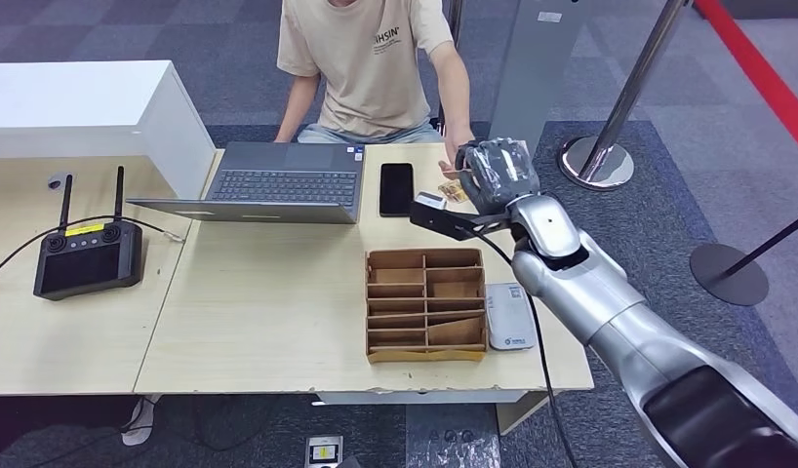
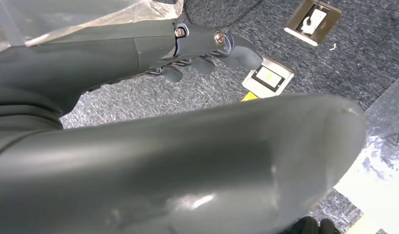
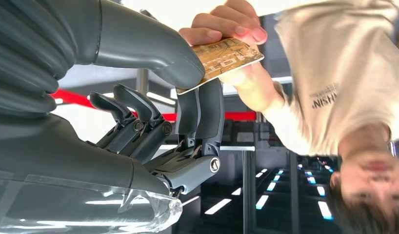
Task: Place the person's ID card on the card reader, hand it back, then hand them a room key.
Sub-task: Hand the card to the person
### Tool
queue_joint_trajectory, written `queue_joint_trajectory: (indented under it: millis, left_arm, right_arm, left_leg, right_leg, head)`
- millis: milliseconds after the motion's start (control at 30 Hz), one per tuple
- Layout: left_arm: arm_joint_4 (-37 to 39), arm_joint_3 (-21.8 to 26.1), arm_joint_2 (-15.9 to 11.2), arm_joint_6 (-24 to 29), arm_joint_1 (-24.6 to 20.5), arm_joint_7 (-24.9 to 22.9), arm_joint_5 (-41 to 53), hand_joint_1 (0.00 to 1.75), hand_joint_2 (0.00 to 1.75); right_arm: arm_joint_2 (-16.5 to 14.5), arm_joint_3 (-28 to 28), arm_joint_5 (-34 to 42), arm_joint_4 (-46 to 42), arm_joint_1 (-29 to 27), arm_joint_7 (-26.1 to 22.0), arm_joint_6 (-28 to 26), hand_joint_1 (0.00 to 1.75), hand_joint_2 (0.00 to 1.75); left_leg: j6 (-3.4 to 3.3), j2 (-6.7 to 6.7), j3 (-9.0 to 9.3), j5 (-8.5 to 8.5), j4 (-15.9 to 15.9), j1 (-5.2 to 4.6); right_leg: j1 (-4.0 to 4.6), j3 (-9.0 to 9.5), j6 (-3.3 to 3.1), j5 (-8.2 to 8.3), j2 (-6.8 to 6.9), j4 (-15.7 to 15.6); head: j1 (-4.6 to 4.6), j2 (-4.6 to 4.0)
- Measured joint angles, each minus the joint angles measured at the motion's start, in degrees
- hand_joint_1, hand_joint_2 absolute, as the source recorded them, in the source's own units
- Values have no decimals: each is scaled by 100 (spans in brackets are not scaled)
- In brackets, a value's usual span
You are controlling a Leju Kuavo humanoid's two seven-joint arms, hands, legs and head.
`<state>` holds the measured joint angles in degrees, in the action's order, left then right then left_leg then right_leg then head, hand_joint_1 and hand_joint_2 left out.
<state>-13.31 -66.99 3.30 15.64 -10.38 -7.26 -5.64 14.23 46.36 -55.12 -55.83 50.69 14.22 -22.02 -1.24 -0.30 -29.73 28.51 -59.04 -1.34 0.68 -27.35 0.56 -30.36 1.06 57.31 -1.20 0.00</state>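
My right hand [image 1: 498, 174] is raised over the table's far right edge, in front of the seated person [image 1: 371, 63]. Its thumb and fingers [image 3: 200, 112] pinch a gold-brown patterned card [image 3: 227, 57], whose edge peeks out beside the hand [image 1: 452, 190]. The person's hand [image 3: 227, 24] grips the other end of the same card. The white card reader [image 1: 509, 316] lies on the table's right edge, nearer me than the hand, with nothing on it. My left hand [image 2: 207, 53] hangs over the carpet and holds nothing.
A wooden slotted organizer [image 1: 424, 304] stands left of the reader. A black phone [image 1: 396, 188] and an open laptop [image 1: 278, 183] lie at the far side, and a remote controller with antennas [image 1: 88, 255] at the left. A stanchion base [image 1: 598, 161] stands to the right.
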Motion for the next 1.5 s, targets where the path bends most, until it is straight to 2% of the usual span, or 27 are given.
queue_joint_trajectory:
  millis: [300, 333, 400, 467, 533, 800, 1033, 1200, 1300, 1400, 1500]
  left_arm:
    - [2, 0, -16, -23, -32, 18, -4, 0, 0]
    - [2, 0, -20, -31, -41, 18, -4, 0, 0]
    - [2, 0, -26, -38, -56, 18, -4, 0, 0]
    - [2, 0, -30, -38, -66, 15, -4, 0, 0]
    - [2, 0, -34, -37, -71, 11, -3, 0, 0]
    - [2, 16, -56, 69, -54, 21, -50, 0, 0]
    - [2, 70, -76, 157, 66, 53, -121, 0, 0]
    - [2, 125, -102, 214, 195, 120, -168, 0, 0]
    - [2, 174, -114, 245, 269, 142, -199, 0, 0]
    - [2, 210, -119, 279, 350, 172, -249, 0, 0]
    - [2, 245, -120, 343, 424, 225, -326, 0, 0]
  right_arm:
    - [8, 81, -180, 183, -9, 201, -9, 167, 175]
    - [7, 82, -172, 206, -9, 226, -55, 160, 175]
    - [7, 80, -135, 251, -9, 280, -161, 78, 175]
    - [8, 68, -85, 291, -17, 307, -271, 2, 87]
    - [10, 37, -38, 316, -39, 316, -421, 0, 0]
    - [145, -375, 461, 44, -369, 195, -1552, 0, 0]
    - [497, -1270, 795, -935, -1107, 97, -1789, 0, 0]
    - [602, -2415, 993, -1995, -2045, -406, -1813, 0, 0]
    - [560, -3198, 951, -2648, -2695, -877, -1821, 0, 0]
    - [357, -4123, 862, -3291, -3358, -1428, -1828, 0, 0]
    - [65, -5097, 1127, -3773, -3902, -1968, -1833, 0, 0]
  left_leg:
    - [0, 0, 0, 0, 0, -1]
    - [0, 0, 0, 0, 0, -1]
    - [0, 0, 1, 0, 0, -1]
    - [0, 0, 1, 0, 0, -1]
    - [0, 0, 2, 0, 0, 0]
    - [0, 0, 3, 0, -1, 0]
    - [-1, -2, 5, 2, -4, -1]
    - [-2, -4, 6, 6, -5, -1]
    - [-2, -7, 8, 7, -4, 0]
    - [-2, -8, 8, 8, -2, -1]
    - [-2, -6, 9, 9, -1, -1]
  right_leg:
    - [-1, 0, 0, 0, 0, 0]
    - [-1, 0, 0, 0, 0, 0]
    - [-1, 0, 0, 0, 0, 0]
    - [0, 0, 0, 0, 0, 0]
    - [0, 0, 0, 0, 0, 0]
    - [-1, 1, 0, 0, 0, -1]
    - [-2, 4, 0, 0, 0, -3]
    - [-3, 6, 1, -1, 1, -5]
    - [-3, 7, 1, -1, 1, -7]
    - [-3, 6, 1, -5, 2, -7]
    - [-2, 4, 1, -8, 1, -8]
  head:
    - [1, 0]
    - [1, 0]
    - [1, 0]
    - [1, 0]
    - [0, 0]
    - [0, 0]
    - [0, 0]
    - [0, 0]
    - [-1, 0]
    - [1, -1]
    - [1, -1]
